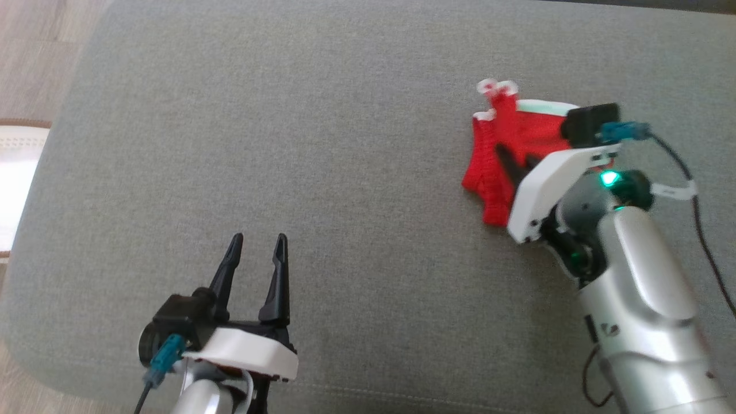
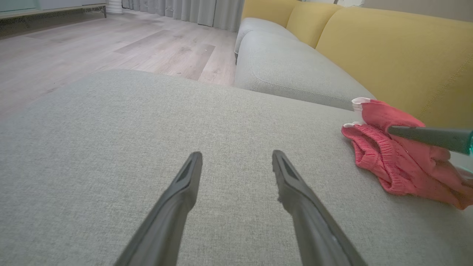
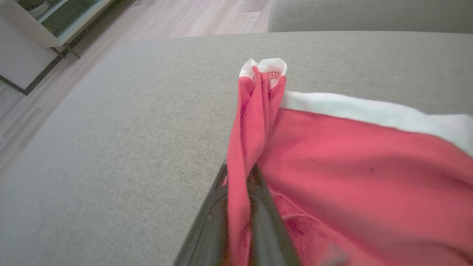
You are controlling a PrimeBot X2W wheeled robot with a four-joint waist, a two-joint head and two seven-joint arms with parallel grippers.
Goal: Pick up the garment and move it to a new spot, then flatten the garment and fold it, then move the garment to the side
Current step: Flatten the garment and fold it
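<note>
At the front edge of the cushion (image 1: 345,172) the left gripper (image 1: 259,238) is held open, empty. Farther back, near the right edge, the red garment (image 1: 489,178) is pinched by the right gripper (image 1: 513,154). Folding seems begun, so releasing the cloth is needed next.

Your red garment (image 1: 494,138) is soft knitted cloth, ribbed at its gathered edge, with smooth white trim. The grey cushion (image 1: 322,144) is coarse woven fabric, matt throughout. You'll see matt dark plastic fingers (image 2: 175,210) and a glossy white shell on the left gripper (image 1: 259,238), a smooth shiny silver casing on the right forearm (image 1: 644,270). The floor (image 2: 92,48) is pale wood-grain planking, faintly satin
</note>
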